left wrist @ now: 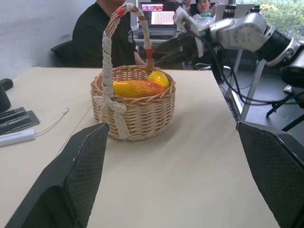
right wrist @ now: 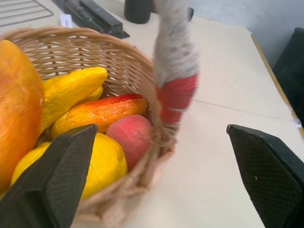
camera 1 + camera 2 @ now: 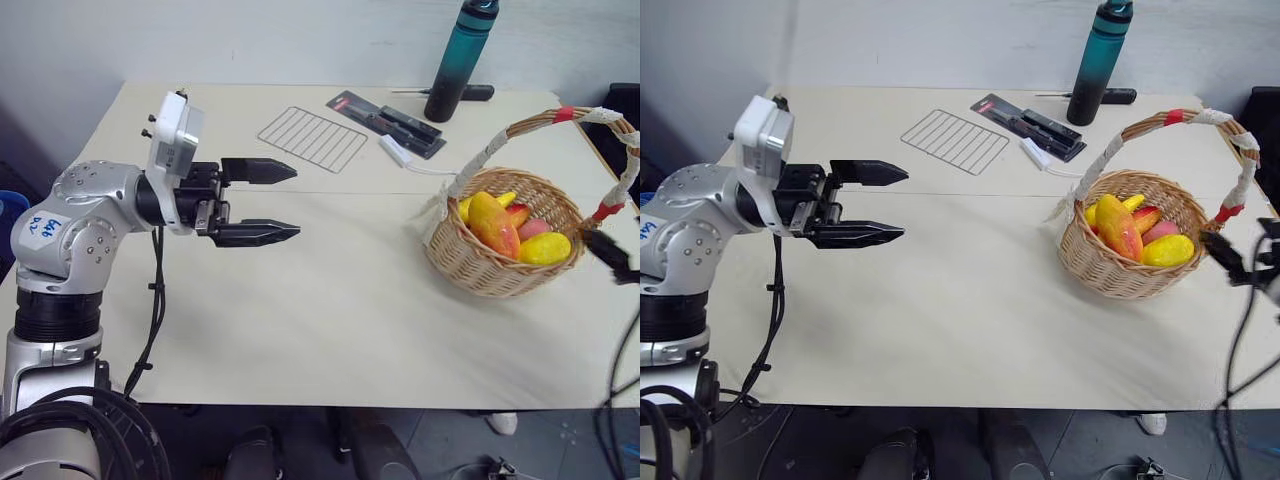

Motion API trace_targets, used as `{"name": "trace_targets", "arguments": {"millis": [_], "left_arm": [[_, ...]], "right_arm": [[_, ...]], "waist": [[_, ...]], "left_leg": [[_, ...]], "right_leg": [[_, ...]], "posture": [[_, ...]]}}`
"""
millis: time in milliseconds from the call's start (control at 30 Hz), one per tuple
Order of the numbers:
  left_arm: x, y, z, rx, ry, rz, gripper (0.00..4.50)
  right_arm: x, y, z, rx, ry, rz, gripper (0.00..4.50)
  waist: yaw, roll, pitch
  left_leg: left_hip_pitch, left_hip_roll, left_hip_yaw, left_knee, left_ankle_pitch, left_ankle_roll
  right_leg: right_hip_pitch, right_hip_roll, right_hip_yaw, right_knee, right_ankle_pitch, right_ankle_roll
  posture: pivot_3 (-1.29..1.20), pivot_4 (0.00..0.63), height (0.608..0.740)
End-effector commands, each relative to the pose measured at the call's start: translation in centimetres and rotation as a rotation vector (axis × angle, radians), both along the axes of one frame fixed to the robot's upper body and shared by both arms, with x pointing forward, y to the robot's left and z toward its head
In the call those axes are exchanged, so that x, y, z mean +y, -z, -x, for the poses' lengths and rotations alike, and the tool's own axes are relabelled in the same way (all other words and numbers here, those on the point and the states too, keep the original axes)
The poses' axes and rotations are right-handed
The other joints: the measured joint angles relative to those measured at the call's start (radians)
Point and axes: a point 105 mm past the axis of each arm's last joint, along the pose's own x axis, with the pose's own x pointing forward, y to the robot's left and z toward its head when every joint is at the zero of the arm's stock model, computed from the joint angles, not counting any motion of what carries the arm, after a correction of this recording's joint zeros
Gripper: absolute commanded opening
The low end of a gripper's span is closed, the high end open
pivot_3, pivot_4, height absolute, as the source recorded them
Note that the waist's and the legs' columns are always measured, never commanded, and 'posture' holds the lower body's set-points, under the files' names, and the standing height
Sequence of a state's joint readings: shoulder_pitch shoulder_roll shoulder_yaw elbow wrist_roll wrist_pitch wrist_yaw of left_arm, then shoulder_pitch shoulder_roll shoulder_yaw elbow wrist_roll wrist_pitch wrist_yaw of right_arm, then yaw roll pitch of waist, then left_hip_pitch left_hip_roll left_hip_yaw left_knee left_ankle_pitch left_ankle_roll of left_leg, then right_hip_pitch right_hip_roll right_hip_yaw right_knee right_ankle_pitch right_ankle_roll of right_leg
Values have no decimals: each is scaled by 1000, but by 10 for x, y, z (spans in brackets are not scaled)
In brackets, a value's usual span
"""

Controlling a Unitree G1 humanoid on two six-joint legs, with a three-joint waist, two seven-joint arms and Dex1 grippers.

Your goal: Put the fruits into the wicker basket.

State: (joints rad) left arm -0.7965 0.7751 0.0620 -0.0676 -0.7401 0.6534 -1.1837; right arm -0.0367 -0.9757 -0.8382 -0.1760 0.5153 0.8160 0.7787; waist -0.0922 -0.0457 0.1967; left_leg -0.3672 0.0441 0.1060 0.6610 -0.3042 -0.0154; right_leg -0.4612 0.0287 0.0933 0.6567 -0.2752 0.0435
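The wicker basket [image 3: 478, 262] stands on the table at the right, its arched handle [image 3: 485, 152] wrapped in white cloth with red bands. Inside it lie the fruits: an orange-yellow mango [image 3: 493, 224], a yellow banana [image 2: 71, 90], a red-orange fruit [image 2: 99, 111], a pink one [image 2: 133, 133] and a round yellow one [image 3: 545, 248]. My right gripper [image 2: 160, 130] is open just beside the basket's right rim, facing the handle's red-taped foot, holding nothing. My left gripper [image 3: 296, 202] hovers open and empty over the left of the table, pointing toward the basket.
A flat wire rack [image 3: 312, 138], a black package [image 3: 385, 122], a white cable adapter [image 3: 398, 150] and a teal bottle [image 3: 462, 60] sit at the back of the table [image 3: 330, 320]. A seated person [image 1: 95, 33] is beyond the table's right end.
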Motion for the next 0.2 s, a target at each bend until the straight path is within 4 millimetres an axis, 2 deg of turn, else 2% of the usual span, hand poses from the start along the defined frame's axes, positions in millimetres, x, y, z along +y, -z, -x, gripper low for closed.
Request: {"name": "trace_targets", "arguments": {"millis": [33,133,200], "left_arm": [[19,-13,0,-49,-30,-20,4500],[27,-17,-3,-49,-38,-30,4500],[29,-19,-3,-49,-34,-33,4500]], "right_arm": [[-9,-30,46,93,-191,-125,4467],[-27,-36,62,146,-210,-104,4467],[-36,-35,66,168,-196,-69,4467]], "waist": [[7,0,0],[4,-2,0],[3,-4,1]], "left_leg": [[0,0,0,0,0,0],[2,1,-1,-1,0,1],[9,1,-1,-1,-1,3]], "right_leg": [[0,0,0,0,0,1],[4,2,-1,-4,-2,3],[13,2,-1,-8,-3,4]], "posture": [[0,150,740],[0,150,740],[0,150,740]]}}
